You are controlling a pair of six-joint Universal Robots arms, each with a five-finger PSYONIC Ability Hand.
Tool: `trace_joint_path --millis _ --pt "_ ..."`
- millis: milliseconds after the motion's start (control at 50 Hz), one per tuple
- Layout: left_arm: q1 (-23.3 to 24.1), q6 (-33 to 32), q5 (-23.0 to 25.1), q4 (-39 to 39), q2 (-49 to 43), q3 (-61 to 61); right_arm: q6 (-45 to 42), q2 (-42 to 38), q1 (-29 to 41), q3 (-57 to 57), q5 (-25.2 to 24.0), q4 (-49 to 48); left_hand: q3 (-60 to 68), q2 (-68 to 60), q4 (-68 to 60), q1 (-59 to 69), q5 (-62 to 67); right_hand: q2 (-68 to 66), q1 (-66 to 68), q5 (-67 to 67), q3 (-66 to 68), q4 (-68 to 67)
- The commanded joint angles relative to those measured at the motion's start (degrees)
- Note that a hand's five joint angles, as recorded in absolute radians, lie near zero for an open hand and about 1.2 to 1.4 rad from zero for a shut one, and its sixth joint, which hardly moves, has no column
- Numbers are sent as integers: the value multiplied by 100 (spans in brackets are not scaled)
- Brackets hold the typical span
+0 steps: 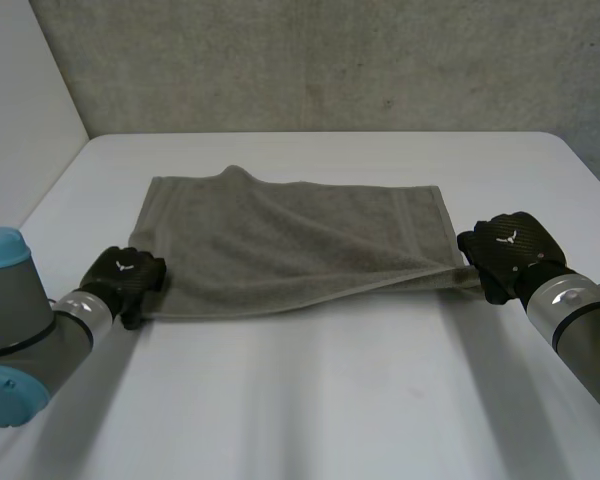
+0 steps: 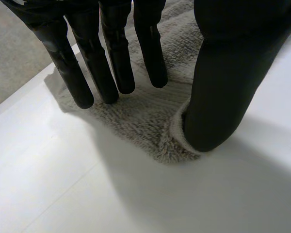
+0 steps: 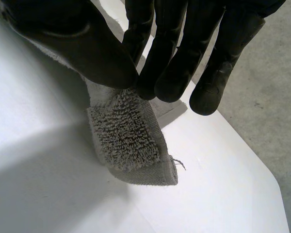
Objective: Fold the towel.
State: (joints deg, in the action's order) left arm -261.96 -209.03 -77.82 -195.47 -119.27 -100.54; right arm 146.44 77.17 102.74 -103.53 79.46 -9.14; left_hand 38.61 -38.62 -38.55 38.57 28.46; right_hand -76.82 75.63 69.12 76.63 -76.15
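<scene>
A grey-brown towel [image 1: 290,245] lies spread across the white table [image 1: 310,400], its near edge drawn taut between my two hands. My left hand [image 1: 128,275] is at the near left corner. In the left wrist view its straight fingers [image 2: 111,63] stand on the towel [image 2: 136,121], and the thumb [image 2: 223,87] presses the corner's edge, apart from the fingers. My right hand [image 1: 508,250] is at the near right corner, lifted a little off the table. There the thumb [image 3: 87,53] and fingertips pinch the cloth, and the towel corner [image 3: 128,138] hangs below them.
Grey floor lies beyond the table's far edge. The table's right edge [image 3: 242,141] runs close beside my right hand, with grey floor beyond. Bare white tabletop stretches in front of the towel.
</scene>
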Motion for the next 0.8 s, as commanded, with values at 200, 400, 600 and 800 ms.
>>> trace_joint_path --millis 200,400,600,800 --pt "172 11 -5 26 0 8 -2 -35 0 9 -1 0 609 -607 -615 612 624 -318 437 88 337 -385" --pt "154 2 -31 26 -193 175 -2 -53 0 35 -1 0 4045 -4044 -4051 4049 4060 -318 437 88 337 -385" --pt "84 99 -75 0 827 193 16 378 -211 422 26 88 4139 -4138 -4145 4143 4154 -318 437 88 337 -385" --pt "67 591 -32 -35 3030 315 499 1932 -255 1719 -333 1104 4139 -4138 -4145 4143 4154 -318 437 88 337 -385"
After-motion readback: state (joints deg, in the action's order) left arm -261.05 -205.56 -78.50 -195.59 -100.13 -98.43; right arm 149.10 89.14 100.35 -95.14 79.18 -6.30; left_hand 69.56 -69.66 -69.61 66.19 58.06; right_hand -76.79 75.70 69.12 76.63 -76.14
